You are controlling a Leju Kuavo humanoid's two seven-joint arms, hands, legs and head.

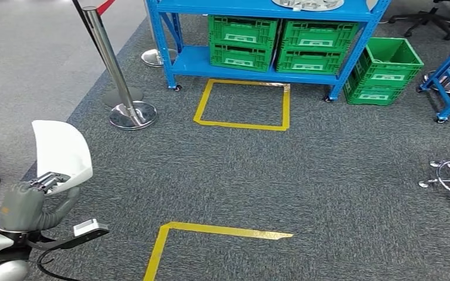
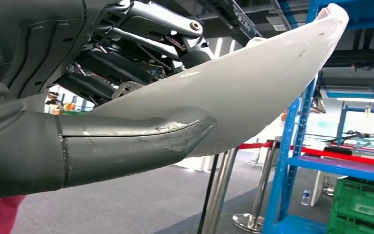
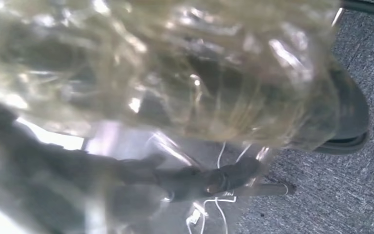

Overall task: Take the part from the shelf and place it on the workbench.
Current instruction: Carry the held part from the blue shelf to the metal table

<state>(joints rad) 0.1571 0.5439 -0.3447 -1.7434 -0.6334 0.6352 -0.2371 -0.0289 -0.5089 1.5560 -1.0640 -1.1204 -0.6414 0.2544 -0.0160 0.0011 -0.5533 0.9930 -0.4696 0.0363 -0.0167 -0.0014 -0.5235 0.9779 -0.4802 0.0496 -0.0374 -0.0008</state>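
The left hand (image 1: 32,196) grips the white curved part (image 1: 61,153) by its lower edge, thumb (image 2: 141,141) pressed on the outer face, holding it upright over the carpet (image 1: 328,175). Best to keep the wrist level while carrying; the blue shelf (image 1: 258,64) stands ahead.

I see the part (image 1: 60,150), a smooth white curved shell, raised off the floor at my lower left. My left hand (image 1: 32,196) grips its lower edge, thumb (image 2: 141,139) pressed on the outer face.
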